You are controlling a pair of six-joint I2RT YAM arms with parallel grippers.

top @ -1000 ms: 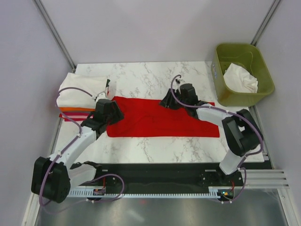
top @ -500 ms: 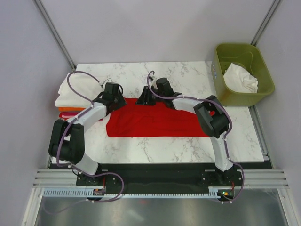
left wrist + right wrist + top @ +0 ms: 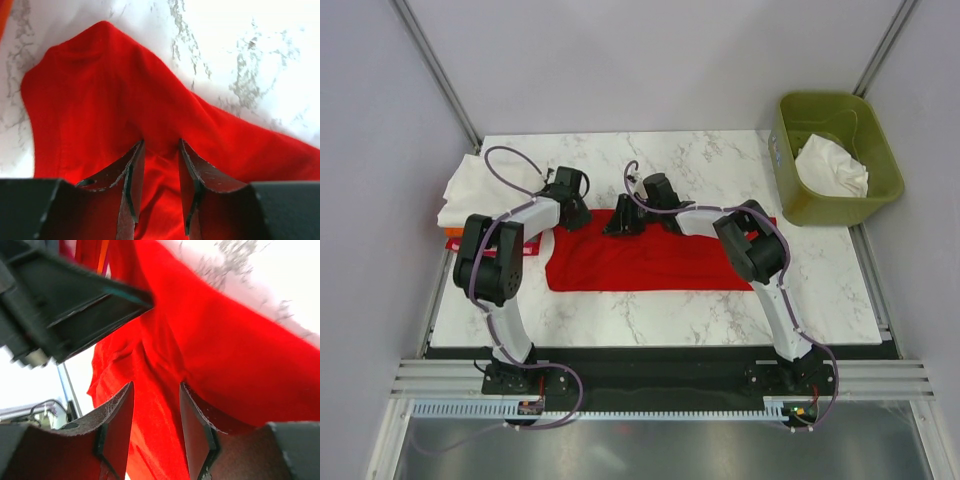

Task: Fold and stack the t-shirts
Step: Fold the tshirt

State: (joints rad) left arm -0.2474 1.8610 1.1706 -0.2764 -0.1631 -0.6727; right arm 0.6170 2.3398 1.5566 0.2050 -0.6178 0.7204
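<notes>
Both arms have swung inward since the earlier frames. The left gripper (image 3: 573,210) has moved slightly further back, near the left corner of the red t-shirt's far edge. The right gripper (image 3: 623,222) has travelled left along that edge, and the two are now close together.

**Gripper state.** Each gripper is half closed astride a raised ridge of red cloth. It cannot be told whether either is actually clamping the cloth.

**Location.** The red t-shirt lies flat at mid-bench (image 3: 650,160). Its left end is near the folded stack (image 3: 480,195), and its right end is close to the bin (image 3: 790,190).

**Hazards.**
- If only one gripper bites, a lift would likely skew the fold.
- With the grippers this close, they may collide or bunch the cloth between them.
- The left forearm passes beside the stack and could disturb it.

**Orientation.** The long axis runs left to right, parallel to the near edge of the bench. Which end is the collar cannot be told.
</notes>
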